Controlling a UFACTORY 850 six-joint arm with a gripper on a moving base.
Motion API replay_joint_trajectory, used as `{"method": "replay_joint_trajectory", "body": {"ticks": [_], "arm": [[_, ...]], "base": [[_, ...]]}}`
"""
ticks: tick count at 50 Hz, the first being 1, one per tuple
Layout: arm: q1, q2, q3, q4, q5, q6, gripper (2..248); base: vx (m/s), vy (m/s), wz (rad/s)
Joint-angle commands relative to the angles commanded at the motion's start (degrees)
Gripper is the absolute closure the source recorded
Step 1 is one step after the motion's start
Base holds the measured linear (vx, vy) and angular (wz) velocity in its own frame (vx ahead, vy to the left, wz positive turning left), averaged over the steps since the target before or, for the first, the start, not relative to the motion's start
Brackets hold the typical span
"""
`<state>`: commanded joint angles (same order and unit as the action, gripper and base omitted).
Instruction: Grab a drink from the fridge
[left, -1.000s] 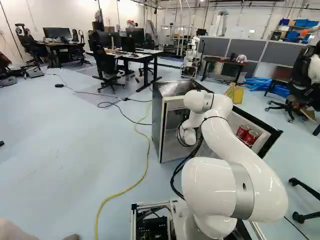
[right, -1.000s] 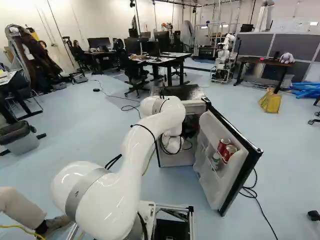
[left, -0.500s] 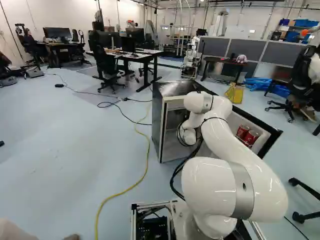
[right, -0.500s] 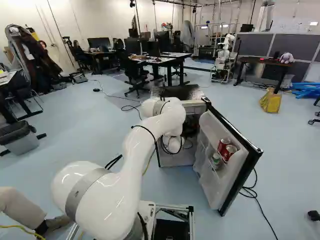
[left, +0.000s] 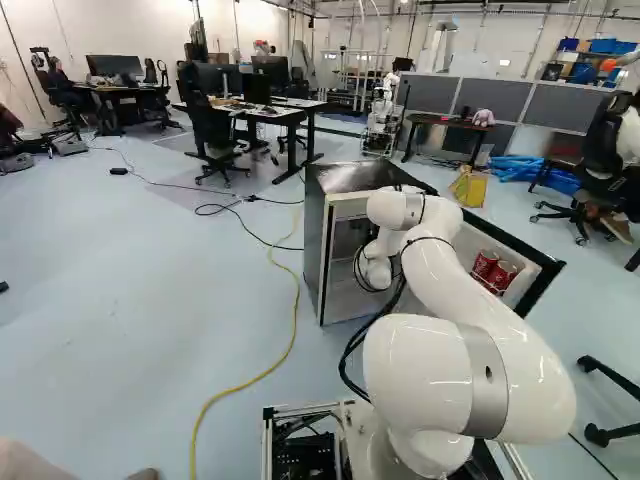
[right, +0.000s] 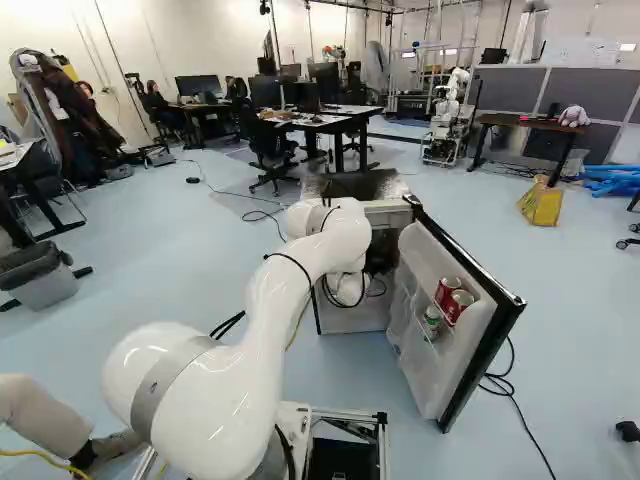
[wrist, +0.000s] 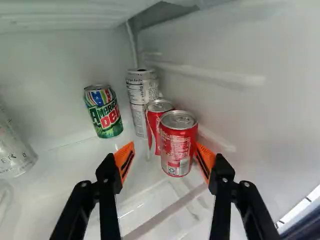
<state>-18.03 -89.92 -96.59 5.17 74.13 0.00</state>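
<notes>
- Reaches into one open fridge (left: 340, 178), set ahead of the base, with the fingers inside.
- Leads in with one white arm (right: 250, 340), bent down toward the opening.
- Stands swung wide on one door (right: 455, 345), outside the compartment around the fingers; carries two red cans (right: 448, 290) and one small green-and-white container (right: 432, 320).
- Spreads two black fingers (wrist: 108, 177) wide apart, gripping nothing.
- Counts two pale cans (wrist: 141, 117) beyond the fingers, stacked one on the other in the far corner.
- Shows one silvery can (wrist: 14, 155) well out to the side, past the finger farther from the near side wall (wrist: 240, 115); only partly visible.
- Counts one green patterned can (wrist: 104, 114), upright, farther ahead than the fingertips, on that same outer side.
- Counts two red cans inside: one nearer can (wrist: 178, 145), upright between the open fingers and close against the wall-side tip, touching or not hard to tell; one farther can (wrist: 156, 125), just behind, partly hidden.
- Ends in two orange pads (wrist: 124, 160), one per finger.
</notes>
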Motion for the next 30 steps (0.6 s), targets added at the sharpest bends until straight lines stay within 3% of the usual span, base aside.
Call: {"method": "replay_joint_trajectory", "body": {"ticks": [30], "arm": [[0.3, -2.15, -3.84, 0.0, 0.0, 0.0, 73]], "base": [[0.0, 0.0, 0.0]]}}
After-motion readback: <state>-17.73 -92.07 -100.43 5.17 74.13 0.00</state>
